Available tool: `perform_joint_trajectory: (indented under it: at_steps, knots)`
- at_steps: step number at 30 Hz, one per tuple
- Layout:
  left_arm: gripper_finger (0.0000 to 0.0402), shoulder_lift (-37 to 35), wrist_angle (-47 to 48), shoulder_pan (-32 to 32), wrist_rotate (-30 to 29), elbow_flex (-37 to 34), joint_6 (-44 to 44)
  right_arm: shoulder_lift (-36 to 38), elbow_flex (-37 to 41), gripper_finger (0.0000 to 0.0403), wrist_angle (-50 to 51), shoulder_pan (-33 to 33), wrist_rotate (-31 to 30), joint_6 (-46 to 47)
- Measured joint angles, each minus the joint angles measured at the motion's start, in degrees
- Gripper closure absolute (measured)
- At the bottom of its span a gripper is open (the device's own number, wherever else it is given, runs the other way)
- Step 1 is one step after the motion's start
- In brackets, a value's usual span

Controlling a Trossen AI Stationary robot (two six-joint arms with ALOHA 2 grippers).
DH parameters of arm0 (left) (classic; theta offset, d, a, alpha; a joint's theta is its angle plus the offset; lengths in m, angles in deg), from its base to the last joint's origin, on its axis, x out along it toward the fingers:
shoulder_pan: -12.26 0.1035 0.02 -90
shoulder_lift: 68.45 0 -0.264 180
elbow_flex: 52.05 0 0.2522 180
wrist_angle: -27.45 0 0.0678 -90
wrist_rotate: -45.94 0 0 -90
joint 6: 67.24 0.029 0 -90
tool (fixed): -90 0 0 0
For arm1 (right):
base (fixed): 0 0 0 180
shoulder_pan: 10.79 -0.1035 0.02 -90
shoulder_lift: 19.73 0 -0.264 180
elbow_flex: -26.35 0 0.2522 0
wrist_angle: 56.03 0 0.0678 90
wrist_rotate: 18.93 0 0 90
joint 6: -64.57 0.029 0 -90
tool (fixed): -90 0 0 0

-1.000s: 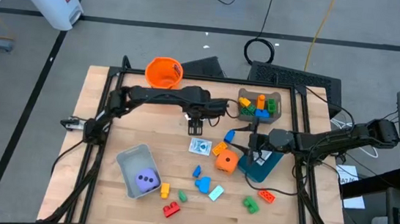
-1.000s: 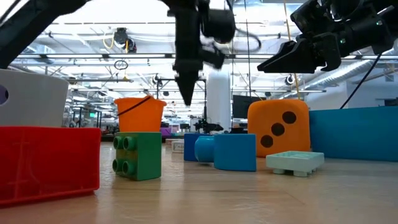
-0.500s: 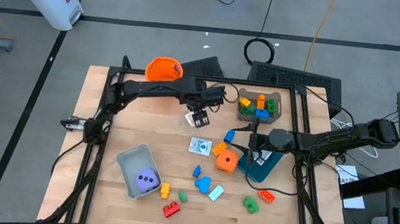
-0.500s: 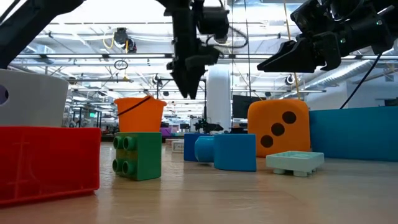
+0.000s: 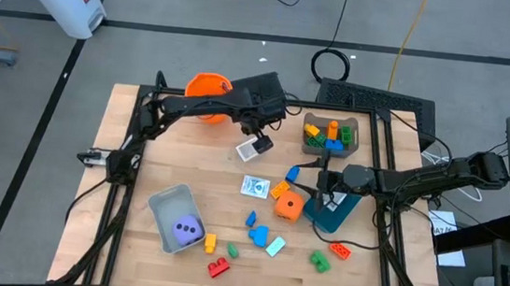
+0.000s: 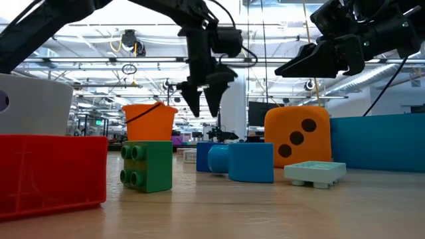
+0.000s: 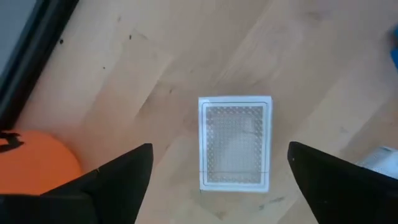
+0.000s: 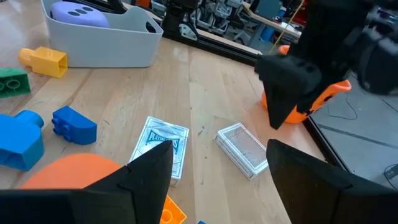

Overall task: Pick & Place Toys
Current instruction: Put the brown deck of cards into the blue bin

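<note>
High view: the left gripper (image 5: 255,124) hangs over the far middle of the table (image 5: 133,244), just right of the orange bucket (image 5: 205,91), with its fingers (image 7: 118,177) spread apart and nothing between them. Directly beneath it a clear card case (image 5: 254,147) lies flat on the wood (the left wrist view shows it framed between the two open fingers, not touched).

The right gripper (image 5: 319,181) is over the right side of the table, beside the teal bin (image 5: 335,212), its jaws open and empty.

A blue-backed card (image 5: 254,187) lies in the middle of the table, near side of the case. Right of it are an orange block (image 5: 280,191) and the orange die (image 5: 289,206), with a blue block (image 5: 292,174) just beyond them. The purple die (image 5: 187,230) sits inside the grey bin (image 5: 168,202) at the near left. A second grey bin (image 5: 310,122) at the far right holds several coloured blocks. Along the near edge lie loose blocks: yellow (image 5: 211,243), red (image 5: 218,268), two blue (image 5: 256,228), pale teal (image 5: 275,246), green (image 5: 320,260) and red-orange (image 5: 339,252).
</note>
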Motion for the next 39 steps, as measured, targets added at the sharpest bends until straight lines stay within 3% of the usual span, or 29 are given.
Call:
perform_joint_trajectory:
  at_steps: [6, 14, 20, 27, 39]
  knots:
    - [0.0004, 3.1, -0.6, 0.0, 2.7, -1.0, 0.6, 0.0, 0.0, 0.0149, 0.0, 0.0, 0.0, 0.7]
    - [0.0008, 5.2, -1.1, 0.1, 3.4, -1.1, 1.0, 0.0, 0.0, 0.0149, -0.2, 0.0, 0.0, 0.8]
    - [0.0008, 5.4, -5.2, 0.1, 7.7, -4.3, 0.6, 0.0, 0.0, 0.0149, -0.1, 0.0, 0.0, 1.1]
    - [0.0009, 5.5, -8.0, 0.4, 7.4, -8.7, 0.2, 0.0, 0.0, 0.0149, 0.0, 0.0, 0.0, 1.1]
    - [0.0009, 5.4, -8.7, 0.5, 7.4, -9.7, 2.8, 0.0, 0.0, 0.0149, 0.0, 0.0, 0.0, 1.1]
